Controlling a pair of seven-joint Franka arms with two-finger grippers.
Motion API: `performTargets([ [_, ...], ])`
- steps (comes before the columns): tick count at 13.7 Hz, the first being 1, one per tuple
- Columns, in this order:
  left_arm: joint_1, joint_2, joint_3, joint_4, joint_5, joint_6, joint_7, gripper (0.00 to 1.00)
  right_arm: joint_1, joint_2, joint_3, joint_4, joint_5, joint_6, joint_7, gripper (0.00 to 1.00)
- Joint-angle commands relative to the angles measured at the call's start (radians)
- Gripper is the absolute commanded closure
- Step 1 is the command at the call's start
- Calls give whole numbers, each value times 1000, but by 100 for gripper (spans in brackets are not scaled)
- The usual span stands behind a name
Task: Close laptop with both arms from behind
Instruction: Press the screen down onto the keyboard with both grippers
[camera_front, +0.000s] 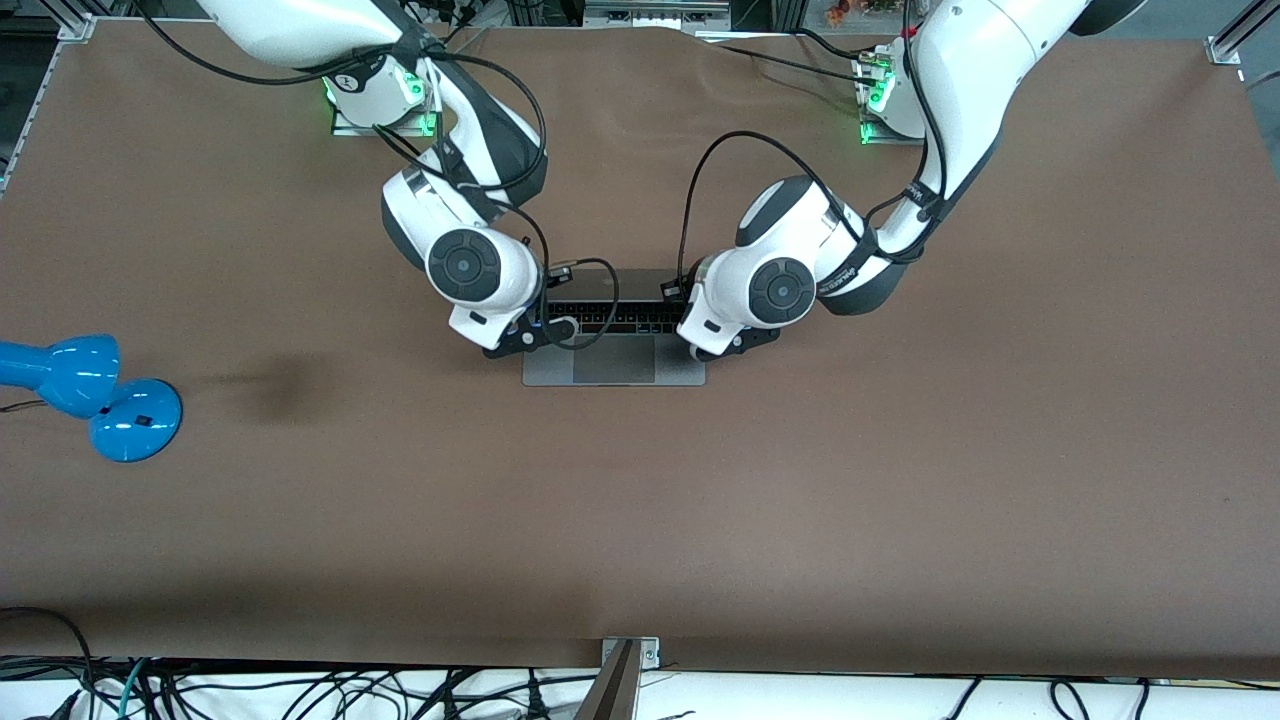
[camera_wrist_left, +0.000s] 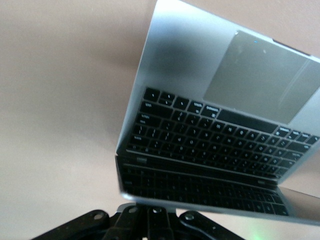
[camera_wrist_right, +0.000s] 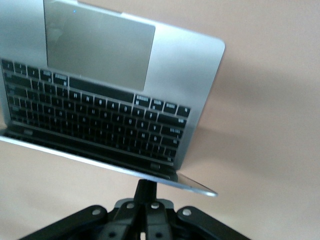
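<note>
— Both hands sit at the laptop's (camera_front: 613, 345) lid. Left hand (camera_front: 722, 345) is just right of frame centre in the front view, right hand (camera_front: 520, 335) just left of centre. In each wrist view the fingers are clenched, pressed together with nothing between them.

— Where are they against the lid?

— Left wrist view: the left hand (camera_wrist_left: 150, 220) is at the bottom edge of the frame, right at the lid's back, near one top corner. Right wrist view: the right hand (camera_wrist_right: 146, 212) is bottom centre, its tips at the lid's edge near the opposite corner. I judge both are touching, not gripping.

— And the laptop itself?

— Flat on the brown surface (camera_front: 900, 480), mid-frame in the front view, keyboard and trackpad exposed.

— So how far along?

— Partway, I'd say. Both arms are in position, and the lid leans forward over the keys, which mirror in the screen. Left to do: pushing the lid fully down onto the base.

— Anything else about?

— A blue desk lamp (camera_front: 90, 395) at the left edge, well apart.
</note>
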Motion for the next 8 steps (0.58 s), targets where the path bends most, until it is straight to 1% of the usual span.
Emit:
performTargets([
  [1,-10,58,15,68,32,-8,-8,100,1,52,3,39,-32,44,12,100],
  [6,-12,100,38,84,32,25,-2,100,1,108,2,40,-62,115,12,100],
  [8,-12,114,46,85,34,43,1,100,2,126,-12,45,-62,139,9,100],
])
